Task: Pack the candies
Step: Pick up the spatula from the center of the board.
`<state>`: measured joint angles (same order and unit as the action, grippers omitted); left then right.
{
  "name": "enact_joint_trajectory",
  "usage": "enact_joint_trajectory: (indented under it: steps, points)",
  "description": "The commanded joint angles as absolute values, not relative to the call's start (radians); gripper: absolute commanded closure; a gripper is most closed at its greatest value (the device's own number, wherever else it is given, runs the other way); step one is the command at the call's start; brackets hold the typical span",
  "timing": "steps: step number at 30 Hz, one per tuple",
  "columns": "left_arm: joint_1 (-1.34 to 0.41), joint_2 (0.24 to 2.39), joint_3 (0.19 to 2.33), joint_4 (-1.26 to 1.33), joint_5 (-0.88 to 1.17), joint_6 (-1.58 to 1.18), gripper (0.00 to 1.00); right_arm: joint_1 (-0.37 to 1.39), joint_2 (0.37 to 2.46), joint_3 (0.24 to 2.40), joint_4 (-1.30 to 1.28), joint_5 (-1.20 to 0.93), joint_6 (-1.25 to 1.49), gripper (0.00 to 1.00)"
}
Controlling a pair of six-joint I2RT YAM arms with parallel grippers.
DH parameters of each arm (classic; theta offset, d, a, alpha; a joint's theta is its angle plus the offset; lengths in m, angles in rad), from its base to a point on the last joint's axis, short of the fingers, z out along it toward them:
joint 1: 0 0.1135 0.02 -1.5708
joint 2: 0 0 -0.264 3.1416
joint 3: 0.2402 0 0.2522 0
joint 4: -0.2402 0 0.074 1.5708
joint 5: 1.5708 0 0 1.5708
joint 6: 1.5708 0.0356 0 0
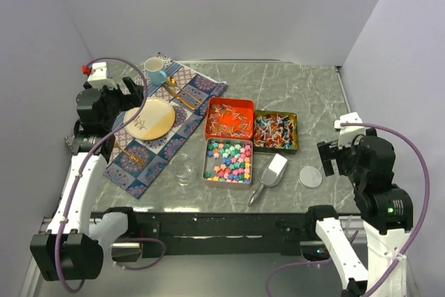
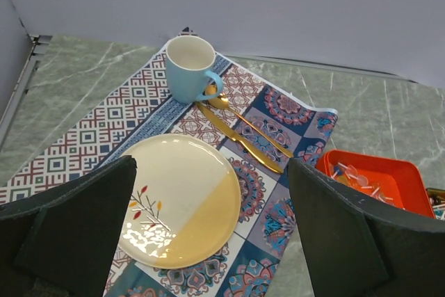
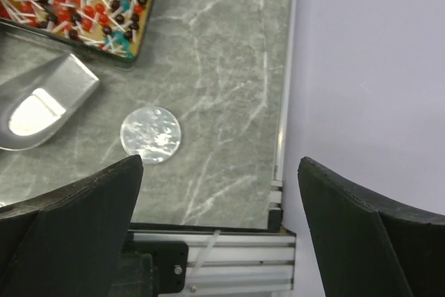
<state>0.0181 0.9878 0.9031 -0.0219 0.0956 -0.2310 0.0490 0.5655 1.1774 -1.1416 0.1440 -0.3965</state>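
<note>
Marbled grey table (image 1: 299,95) bears your candies (image 1: 228,160), heaped in a tin (image 1: 205,165) just beside the scoop (image 1: 268,175); your left gripper (image 2: 212,165) and right gripper (image 3: 221,163) stand spread apart, empty.

Between the left fingers (image 2: 69,234): a round cream-and-yellow ceramic plate (image 2: 179,199) on a blue patterned cloth placemat (image 2: 90,130). Beyond it, an upright pale blue ceramic mug (image 2: 188,67), gold metal cutlery (image 2: 240,137) just beside. Ahead of the right fingers (image 3: 69,220): a clear round disc (image 3: 151,134) flat on the grey-green marbled tabletop (image 3: 222,53), and a silver metal scoop (image 3: 49,92) beyond the inboard finger.
</note>
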Motion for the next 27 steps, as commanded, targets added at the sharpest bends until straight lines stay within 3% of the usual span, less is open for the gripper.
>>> enact_joint_trajectory:
  steps: [1,4,10,14,18,27]
  points:
    - [0.054,0.974,0.897,0.023,0.136,-0.233,0.04,0.054,0.636,1.259,-1.074,0.007,-0.351,0.00]
    - [0.069,0.977,0.899,0.023,0.137,-0.230,0.03,0.054,0.728,1.377,-1.072,-0.238,-0.318,0.00]
    - [0.080,0.973,0.933,-0.080,0.190,-0.206,0.04,0.060,0.940,1.468,-1.130,-0.624,-0.003,0.00]
    - [0.023,0.936,0.977,-0.179,0.481,-0.112,0.04,0.081,0.910,1.376,-1.126,-0.651,0.035,0.00]
    - [-0.077,0.956,1.063,-0.279,0.595,-0.117,0.03,0.086,0.874,1.292,-1.181,-0.594,0.075,0.00]
    - [-0.104,0.977,1.048,-0.246,0.333,-0.011,0.04,0.089,0.811,0.962,-1.206,-0.690,0.261,0.00]
